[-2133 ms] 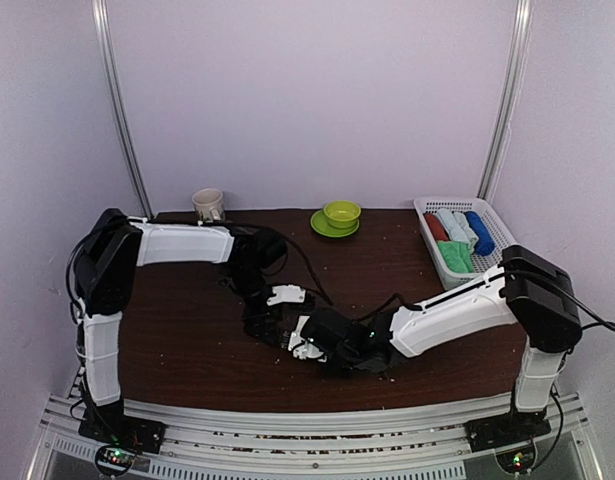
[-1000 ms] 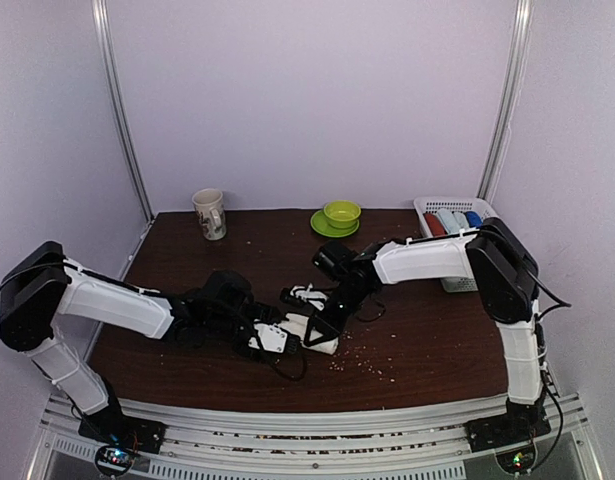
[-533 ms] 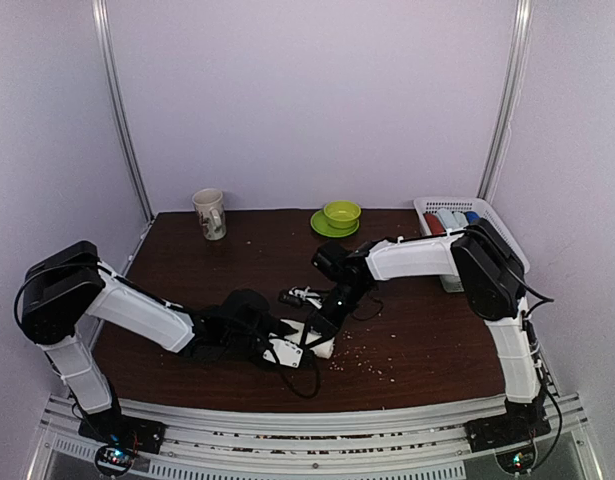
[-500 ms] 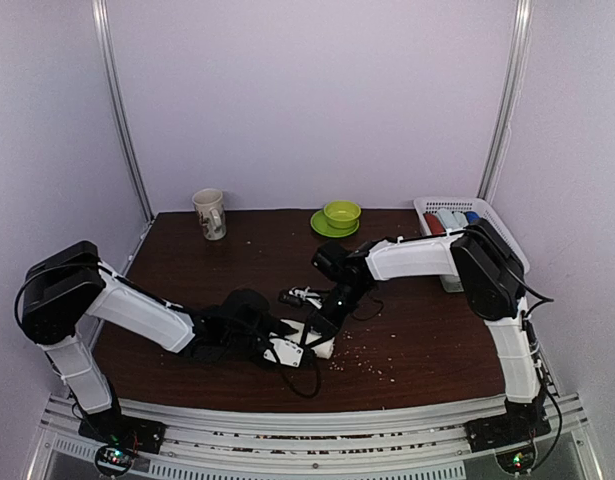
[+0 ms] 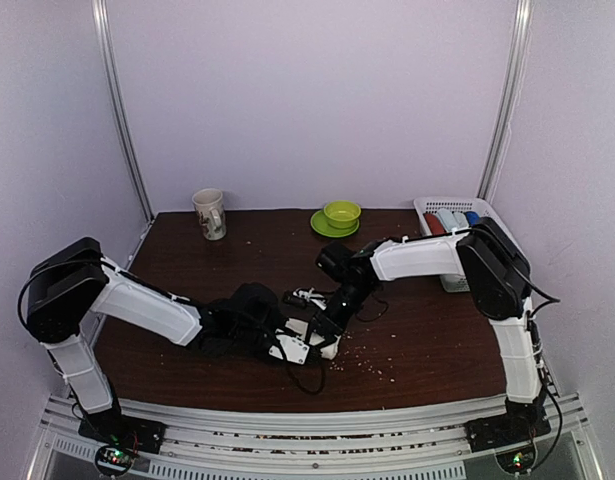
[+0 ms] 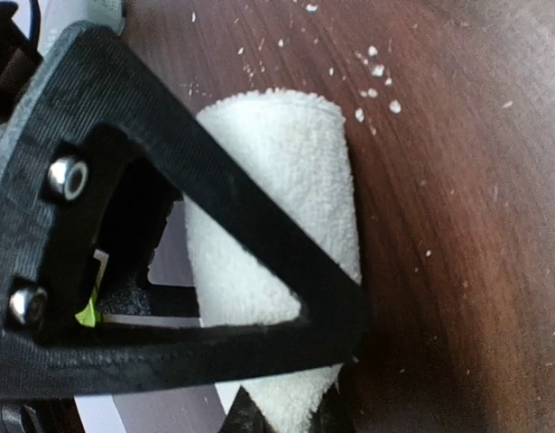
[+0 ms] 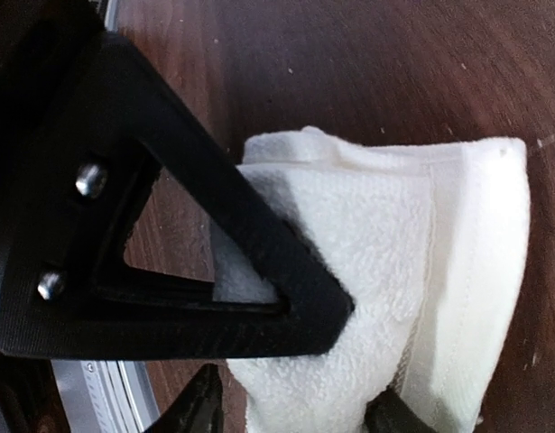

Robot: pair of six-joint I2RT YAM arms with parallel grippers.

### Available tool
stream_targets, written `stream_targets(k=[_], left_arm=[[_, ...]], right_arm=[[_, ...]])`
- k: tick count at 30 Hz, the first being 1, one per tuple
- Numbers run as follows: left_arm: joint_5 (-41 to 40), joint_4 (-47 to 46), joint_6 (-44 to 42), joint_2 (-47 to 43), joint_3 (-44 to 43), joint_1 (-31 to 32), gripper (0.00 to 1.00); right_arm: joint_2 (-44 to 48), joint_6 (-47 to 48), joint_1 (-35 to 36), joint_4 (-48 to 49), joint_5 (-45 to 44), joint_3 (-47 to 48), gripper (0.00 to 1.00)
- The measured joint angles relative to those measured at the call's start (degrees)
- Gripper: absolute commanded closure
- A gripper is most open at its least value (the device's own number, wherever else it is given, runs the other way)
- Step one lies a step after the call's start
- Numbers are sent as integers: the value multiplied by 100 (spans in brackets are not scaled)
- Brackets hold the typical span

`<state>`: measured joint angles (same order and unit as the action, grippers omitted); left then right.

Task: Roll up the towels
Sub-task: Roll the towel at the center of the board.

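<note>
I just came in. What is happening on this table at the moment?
The robot is handling one cream-white towel in the middle of the table. The towel lies rolled up. The left pincer is closed on the roll. The right pincer is over it too; whether it grips, I cannot tell.

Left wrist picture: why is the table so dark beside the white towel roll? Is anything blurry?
Left wrist view: a black finger of the left hand seems to block the light, so shadow darkens the table near its tip; the cream-white towel shows sharp fluff. Right wrist view: the towel is so bright that its right edge nearly washes out. Top view: soft, even light, no glare.
</note>
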<state>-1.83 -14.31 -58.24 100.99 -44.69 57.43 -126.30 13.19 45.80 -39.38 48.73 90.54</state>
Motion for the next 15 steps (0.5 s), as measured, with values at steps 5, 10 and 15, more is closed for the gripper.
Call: stream_targets(k=[5, 10, 15], left_arm=[[481, 922, -79, 133, -577, -85, 100], [782, 1685, -240, 273, -1047, -201, 100], [986, 2400, -426, 450, -1539, -280, 100]], right_arm=[[538, -208, -85, 111, -341, -529, 36], [1113, -461, -411, 282, -557, -944, 33], [1318, -643, -616, 448, -706, -1016, 31]])
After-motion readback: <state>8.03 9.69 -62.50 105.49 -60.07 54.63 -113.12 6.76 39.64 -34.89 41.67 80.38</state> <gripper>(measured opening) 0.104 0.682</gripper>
